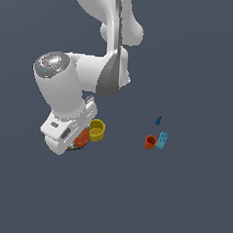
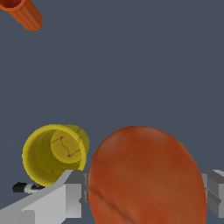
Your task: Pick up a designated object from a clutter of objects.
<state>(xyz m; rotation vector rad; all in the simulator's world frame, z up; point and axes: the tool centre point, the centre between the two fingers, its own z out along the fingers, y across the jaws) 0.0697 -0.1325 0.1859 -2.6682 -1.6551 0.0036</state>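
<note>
Gripper (image 2: pixel 146 192) clamped on the orange-red ball (image 2: pixel 146 175), one finger (image 2: pixel 72 192) on each side. Yellow cup (image 2: pixel 50 153) sits just beside the gripper, upright and open, close to that finger. A thin black-and-white stick (image 2: pixel 26 188) lies by the cup's base. Well apart: small orange-red cup (image 1: pixel 150 142) touching a light-blue block (image 1: pixel 162 140), dark-blue cone (image 1: pixel 158 120) near them on the surface (image 1: pixel 191 201).

I see a flat slate-blue floor (image 1: pixel 191 201) filling both views, one even matte tone, no seam or horizon I can make out, soft diffuse light, barely any shadow, same plain surface from the wrist camera
</note>
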